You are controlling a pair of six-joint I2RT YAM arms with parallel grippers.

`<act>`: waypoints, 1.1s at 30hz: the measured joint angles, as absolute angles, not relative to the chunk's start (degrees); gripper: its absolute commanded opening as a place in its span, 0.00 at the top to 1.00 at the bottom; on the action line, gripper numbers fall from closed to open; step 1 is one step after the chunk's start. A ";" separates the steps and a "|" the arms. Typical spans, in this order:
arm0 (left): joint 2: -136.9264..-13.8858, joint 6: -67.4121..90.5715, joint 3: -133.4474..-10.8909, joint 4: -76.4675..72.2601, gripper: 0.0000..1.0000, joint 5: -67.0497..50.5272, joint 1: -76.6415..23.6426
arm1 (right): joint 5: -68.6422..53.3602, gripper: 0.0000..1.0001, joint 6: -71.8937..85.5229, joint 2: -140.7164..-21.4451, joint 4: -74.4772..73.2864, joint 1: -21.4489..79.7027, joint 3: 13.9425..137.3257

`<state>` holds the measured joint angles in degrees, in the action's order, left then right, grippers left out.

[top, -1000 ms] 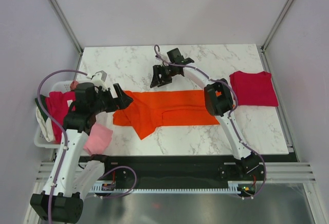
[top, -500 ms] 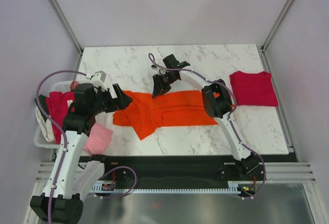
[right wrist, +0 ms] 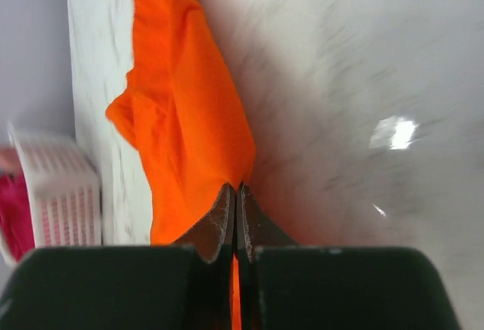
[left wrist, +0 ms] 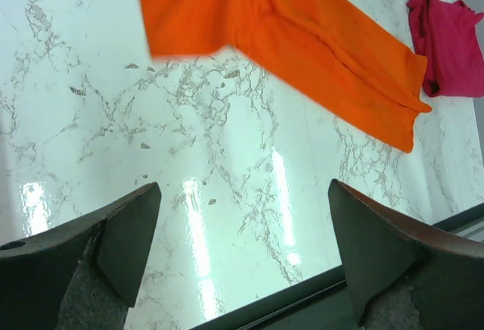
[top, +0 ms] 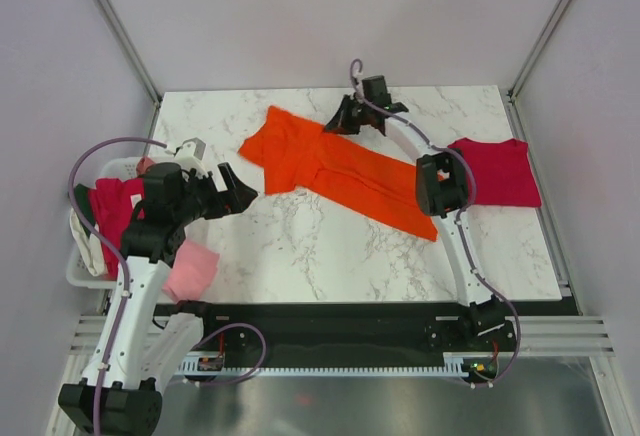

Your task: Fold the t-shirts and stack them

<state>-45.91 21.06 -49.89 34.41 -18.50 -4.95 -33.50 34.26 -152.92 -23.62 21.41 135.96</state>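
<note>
The bright orange t-shirt point(top: 345, 168) lies stretched in a diagonal band across the marble table, from the far middle down toward the right. My right gripper point(top: 343, 122) is shut on its far edge; the right wrist view shows the jaws pinched together on orange cloth point(right wrist: 189, 118) at the tips point(right wrist: 236, 188). A crimson red t-shirt point(top: 491, 171) lies folded flat at the table's right edge. My left gripper point(top: 237, 190) hovers wide open over bare marble, left of the orange shirt point(left wrist: 287, 27), with nothing between its fingers point(left wrist: 125, 231).
A white plastic basket point(top: 78, 274) hangs off the table's left edge, holding a magenta shirt point(top: 115, 206) plus white and dark green cloth. A light pink shirt point(top: 190, 271) drapes over its near corner. The table's front edge point(left wrist: 302, 288) runs close to the left arm's base.
The right gripper closed on the orange shirt's edge and pulled it toward the far right, dragging the shirt from a horizontal band into a diagonal one. The left arm stayed still.
</note>
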 measured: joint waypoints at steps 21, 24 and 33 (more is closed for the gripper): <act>-45.71 21.08 -49.89 34.44 0.00 -18.11 -4.97 | -9.39 0.14 25.34 -124.44 -20.58 10.46 108.49; -46.37 21.08 -49.89 34.41 0.00 -18.17 -4.97 | -3.97 0.26 21.39 -113.14 -22.70 12.16 98.91; -48.05 21.08 -49.89 34.44 0.00 -18.50 -5.41 | 12.91 0.43 15.64 -94.83 -32.18 26.48 79.55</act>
